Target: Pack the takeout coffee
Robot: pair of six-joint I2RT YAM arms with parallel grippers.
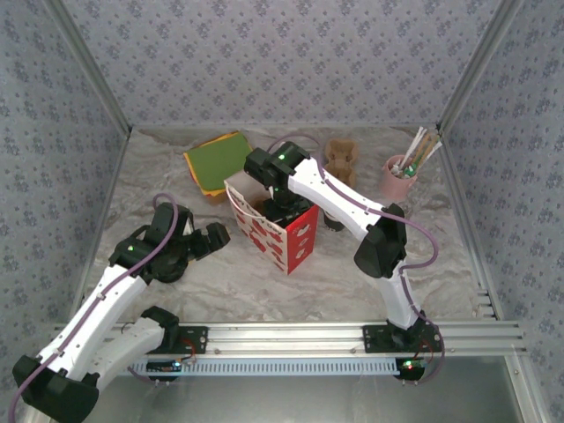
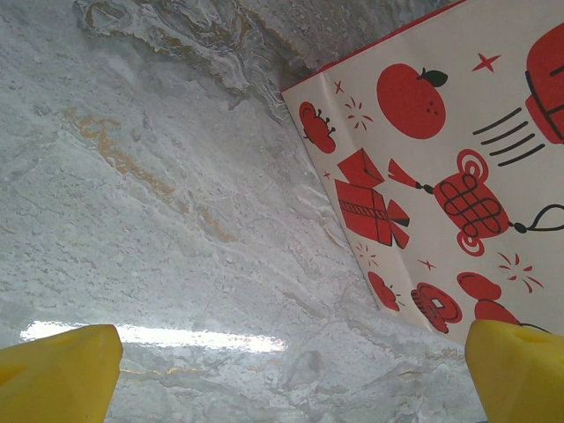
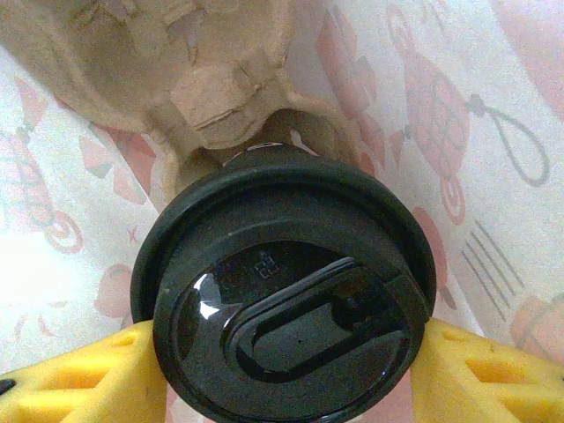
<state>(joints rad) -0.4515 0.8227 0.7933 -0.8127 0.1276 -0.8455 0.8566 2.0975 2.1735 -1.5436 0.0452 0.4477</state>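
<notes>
Both arms: smooth white link shells w/ black joint housings. The left arm point(image 1: 106, 300), at 7 o'clock in top view, has a purple cable point(image 1: 163, 207) along its links, making a loop over the wrist, and a small green light on a black joint. The right arm point(image 1: 352, 207), from 5 o'clock, has same cable type w/ a wide loop beside the elbow, plus green light near wrist. Black base blocks point(image 1: 397, 335) at approx. 6 o'clock. The left gripper point(image 2: 291, 370) has yellow fingers point(image 2: 62, 370), rounded, at 7 and 5 o'clock of its wrist view. The right gripper point(image 3: 286, 379): same yellow, matte, foam-like.
</notes>
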